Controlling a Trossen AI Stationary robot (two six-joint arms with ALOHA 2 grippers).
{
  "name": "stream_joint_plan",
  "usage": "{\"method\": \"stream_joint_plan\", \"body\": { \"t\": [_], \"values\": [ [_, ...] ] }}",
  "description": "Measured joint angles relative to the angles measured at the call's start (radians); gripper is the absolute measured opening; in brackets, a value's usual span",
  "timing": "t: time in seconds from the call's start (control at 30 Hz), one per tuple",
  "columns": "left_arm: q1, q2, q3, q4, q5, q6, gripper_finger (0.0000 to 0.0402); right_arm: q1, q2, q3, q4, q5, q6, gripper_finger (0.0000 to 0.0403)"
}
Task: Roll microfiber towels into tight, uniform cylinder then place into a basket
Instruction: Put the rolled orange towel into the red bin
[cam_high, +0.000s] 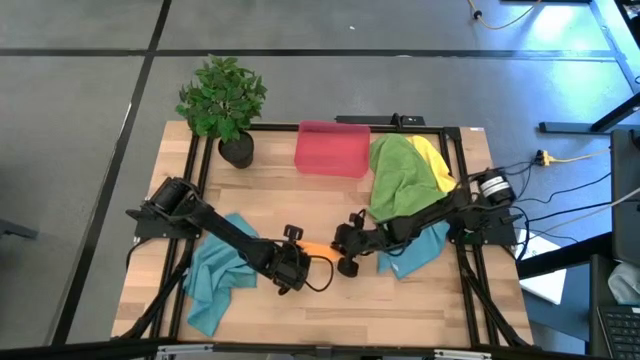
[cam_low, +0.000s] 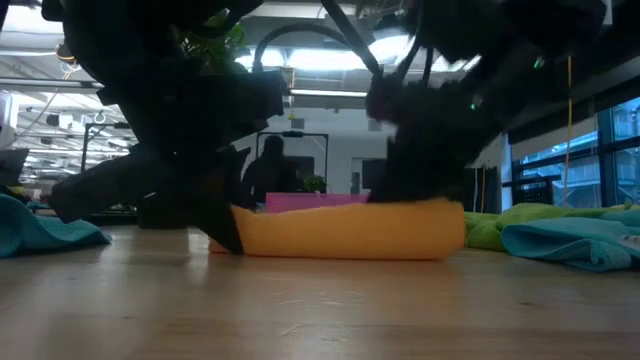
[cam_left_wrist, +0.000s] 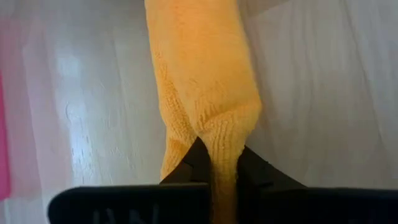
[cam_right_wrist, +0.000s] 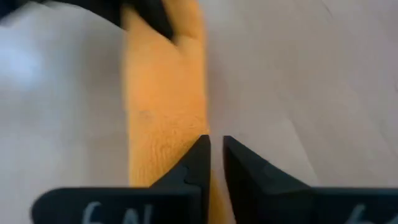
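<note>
The orange towel (cam_high: 316, 249) lies rolled into a short, low cylinder on the bare wood of the worktop (cam_high: 400, 310), near the middle and toward the front edge. It sits between the two tools, one at each end.

The left tool (cam_high: 297, 272) is at the roll's left end. In the left wrist view its two dark fingers (cam_left_wrist: 198, 163) are clenched on a pinched fold of the orange towel (cam_left_wrist: 205, 93), with cloth squeezed up between them and the rest of the roll stretching away over the wood.

The right tool (cam_high: 346, 255) is at the opposite end. In the right wrist view its fingers (cam_right_wrist: 198, 162) stand nearly together with only a thin gap, right at the edge of the orange towel (cam_right_wrist: 163, 106); whether they hold any cloth cannot be told.

From the low view the orange towel (cam_low: 350, 232) rests flat on the worktop, both dark arms coming down on it from above.

The basket (cam_high: 332, 148) stands at the back of the worktop, well apart from the roll. A green towel (cam_high: 398, 178) and a yellow towel (cam_high: 437, 163) are heaped just to its right. One teal towel (cam_high: 217, 280) lies crumpled under the left arm, another teal towel (cam_high: 418, 252) under the right arm. A potted plant (cam_high: 224, 100) stands at the back left corner.
</note>
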Motion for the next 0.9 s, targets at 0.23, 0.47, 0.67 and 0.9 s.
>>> {"method": "stream_joint_plan", "body": {
  "t": [0.23,0.47,0.67,0.9],
  "values": [
    [0.0,0.0,0.0,0.0,0.003,-0.013,0.0012,0.072,-0.091,0.0,-0.058,0.018,-0.098,0.0103],
    [-0.001,0.0,0.0,0.001,0.006,-0.013,0.0014,0.157,-0.094,0.001,-0.128,0.088,-0.167,0.0177],
    [-0.001,0.0,0.0,0.002,0.008,-0.013,0.0014,0.161,-0.093,0.002,-0.167,0.186,-0.227,0.0241],
    [-0.001,0.0,0.0,0.004,0.009,-0.012,0.0015,0.135,-0.071,0.003,-0.243,0.183,-0.229,0.0259]
  ]
}}
